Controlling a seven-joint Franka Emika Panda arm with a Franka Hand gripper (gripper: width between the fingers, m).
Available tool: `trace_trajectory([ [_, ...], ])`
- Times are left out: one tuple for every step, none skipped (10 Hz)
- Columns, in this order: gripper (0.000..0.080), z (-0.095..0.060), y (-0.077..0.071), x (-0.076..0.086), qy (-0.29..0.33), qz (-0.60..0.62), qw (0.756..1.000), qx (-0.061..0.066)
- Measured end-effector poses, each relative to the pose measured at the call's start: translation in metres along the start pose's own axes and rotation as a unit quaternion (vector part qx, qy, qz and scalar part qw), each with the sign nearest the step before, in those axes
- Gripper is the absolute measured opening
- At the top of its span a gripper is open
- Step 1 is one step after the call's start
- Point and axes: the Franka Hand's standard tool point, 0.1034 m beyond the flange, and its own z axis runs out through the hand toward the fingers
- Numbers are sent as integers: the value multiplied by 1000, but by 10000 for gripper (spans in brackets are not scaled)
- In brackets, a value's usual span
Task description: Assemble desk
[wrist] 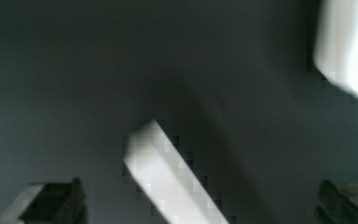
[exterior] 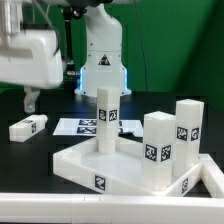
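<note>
Three legs up, one still loose as the desk takes shape on the black table.

The desk top [exterior: 110, 168] lies in the foreground of the exterior view with three white legs standing in it: one leg [exterior: 107, 118] near the middle and two legs [exterior: 158, 148] [exterior: 186, 132] toward that view's right. A fourth leg [exterior: 29, 126] lies flat on the table [exterior: 40, 150] at the left, near the marker board [exterior: 82, 126]. The gripper [wrist: 197, 205] hangs with its jaws spread wide and nothing between them; the wrist view shows a white leg [wrist: 167, 175] below its dark fingertips [wrist: 51, 200].
</note>
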Motion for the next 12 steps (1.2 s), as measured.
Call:
trace_trajectory([
  [649,7,8,-5,-5,2,1000,-2],
  [649,5,3,-6,-21,2,1000,2],
  [649,4,2,-5,-20,1,1000,3],
  [649,5,2,-10,-42,2,999,5],
  [649,5,3,-12,-75,5,997,10],
  [649,3,9,-14,-118,0,993,17],
  [649,7,20,-17,-143,-11,990,19],
  [649,11,31,-22,-159,-31,986,25],
  [649,12,37,-28,-193,-39,980,30],
  [649,14,42,-29,-220,-36,974,33],
  [649,14,41,-32,-255,-36,966,35],
  [649,15,40,-30,-273,-37,961,34],
])
